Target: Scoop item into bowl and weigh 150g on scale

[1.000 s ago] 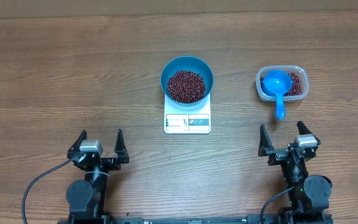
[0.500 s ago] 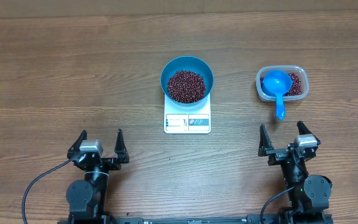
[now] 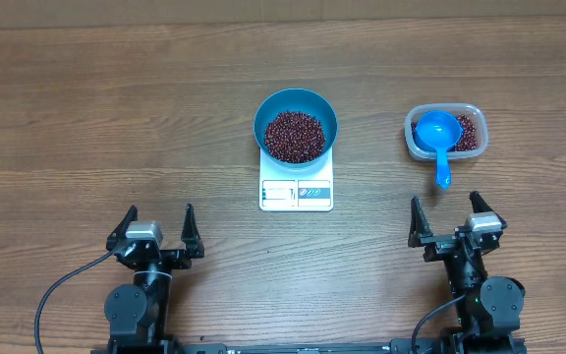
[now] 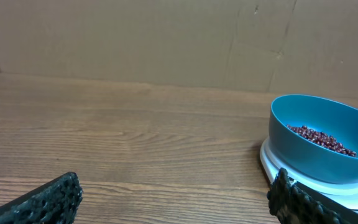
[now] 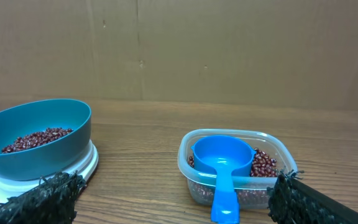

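I had both arms parked at the table's point(image 3: 86, 108) near edge. The left gripper point(image 3: 159, 211) and right gripper point(image 3: 444, 205) were spread wide, holding nothing. The bowl point(image 3: 324, 110) sat on the scale point(image 3: 296, 194) mid-table, with beans point(image 3: 295, 136) inside. The scoop point(image 3: 438, 138) lay in the tub point(image 3: 472, 110) at far right, its handle over the rim and pointing back at the right gripper, nearly straight ahead of it. The right arm was clearly nearer, so I judged a forward reach along the handle line.
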